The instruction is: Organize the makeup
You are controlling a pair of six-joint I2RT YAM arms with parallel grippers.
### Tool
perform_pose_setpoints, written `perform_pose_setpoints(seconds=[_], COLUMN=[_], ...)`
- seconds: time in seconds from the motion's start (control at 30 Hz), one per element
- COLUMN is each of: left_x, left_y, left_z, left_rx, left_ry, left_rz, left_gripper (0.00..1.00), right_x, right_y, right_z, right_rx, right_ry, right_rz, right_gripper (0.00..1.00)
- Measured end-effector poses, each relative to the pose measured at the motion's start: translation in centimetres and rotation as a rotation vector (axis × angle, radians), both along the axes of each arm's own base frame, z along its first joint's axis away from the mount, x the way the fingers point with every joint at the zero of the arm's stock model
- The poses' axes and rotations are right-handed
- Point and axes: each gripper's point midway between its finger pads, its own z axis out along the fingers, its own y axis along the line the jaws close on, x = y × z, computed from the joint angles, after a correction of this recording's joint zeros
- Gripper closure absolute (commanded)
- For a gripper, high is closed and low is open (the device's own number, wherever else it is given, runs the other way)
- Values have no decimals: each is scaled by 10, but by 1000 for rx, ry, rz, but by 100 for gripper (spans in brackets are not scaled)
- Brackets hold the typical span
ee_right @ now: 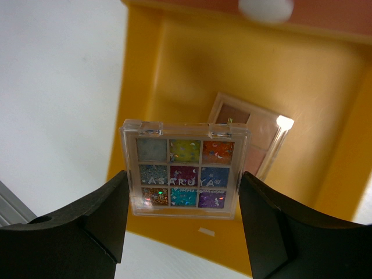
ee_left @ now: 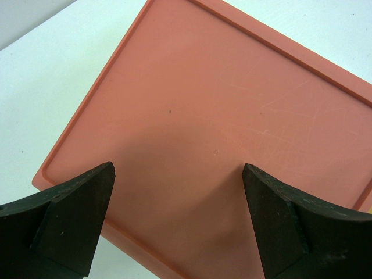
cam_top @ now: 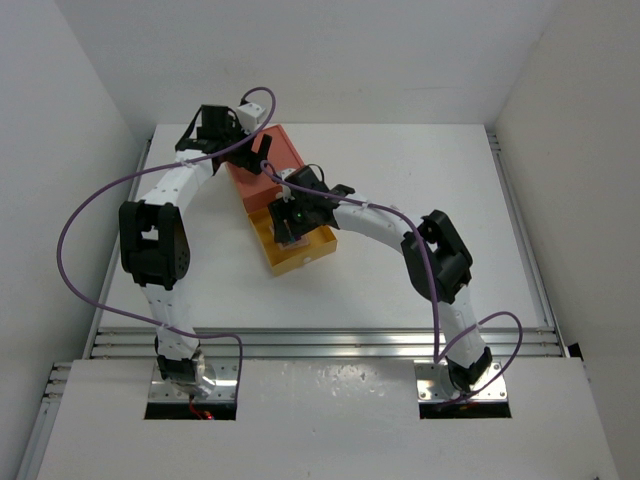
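On the white worktop [cam_top: 450, 200], the orange-red box [cam_top: 285, 150] stood toward the far side. Its yellow drawer [cam_top: 315, 252] was drawn out toward my bases. My left gripper [ee_left: 177, 168] hung over the box's flat top with its jaws spread wide. Nothing sat between them, and only the bare orange-red surface lay beneath. My right gripper [ee_right: 183, 177] was over the open drawer, its jaws partway apart and closed on the two side edges of the multicoloured palette [ee_right: 185, 168]. This was a clear square case with nine glittery pans, and I held it tilted above the drawer's near wall. Behind it, deeper in the drawer, a tan palette [ee_right: 256, 133] lay on the yellow floor, slanted toward the wall on the right of my wrist view.
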Motion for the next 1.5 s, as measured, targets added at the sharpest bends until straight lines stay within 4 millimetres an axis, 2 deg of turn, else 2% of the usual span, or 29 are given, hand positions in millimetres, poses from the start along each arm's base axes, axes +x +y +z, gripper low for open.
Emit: perform_pose_setpoints(seconds=[0.07,0.13,0.2,0.23,0.27,0.3,0.4,0.47,0.5,0.6,0.7,0.77,0.83,0.93,0.97,1.03,1.1,1.17,1.23,1.3,1.37,1.5], left_x=[0,1,1,1,1,1,1,1,1,1,2,2,2,2,2,2,2,2,2,2,2,1], left_y=[1,2,3,3,3,3,4,5,6,9,11,12,12,12,12,12,12,12,12,12,13,13], left_z=[0,0,0,0,0,0,0,0,0,-1,-1,-1,-1,-1,-1,0,-1,-1,-1,-1,-1,-2], left_rx=[-4,-11,-17,-20,-22,-24,-29,-31,-30,-32,-33,-33,-33,-33,-32,-32,-30,-29,-29,-28,-26,-25], left_ry=[-1,0,2,2,2,3,3,3,3,4,4,4,4,3,3,3,2,2,3,3,4,6], left_rz=[3,7,11,11,10,9,7,7,8,12,16,16,16,16,16,16,14,15,15,16,18,19], left_gripper=[3,3,3,3,3,3,3,3,3,3,3,3,3,3,3,3,3,3,3,3,3,3], right_x=[-6,-4,-3,-2,-2,-1,0,2,2,7,16,20,23,27,31,41,63,82,90,88,77,59], right_y=[-4,-8,-12,-14,-15,-17,-16,-14,-13,-9,-1,1,-2,-13,-22,-54,-106,-160,-210,-240,-257,-272], right_z=[-18,-31,-43,-50,-54,-58,-57,-54,-53,-42,-23,-8,11,47,60,82,92,85,62,33,2,-43], right_rx=[-24,-36,-48,-56,-61,-65,-60,-55,-52,-42,-19,-3,6,26,33,30,-17,-107,-217,-311,-389,-470], right_ry=[42,68,90,101,110,115,116,110,108,93,54,21,-16,-81,-102,-133,-155,-153,-104,-43,28,144], right_rz=[-13,-36,-51,-59,-64,-68,-74,-73,-73,-61,-46,-35,-18,34,44,40,-18,-84,-127,-119,-75,7], right_gripper=[100,92,76,61,54,40,25,18,18,13,10,5,1,1,1,1,1,1,1,1,1,1])
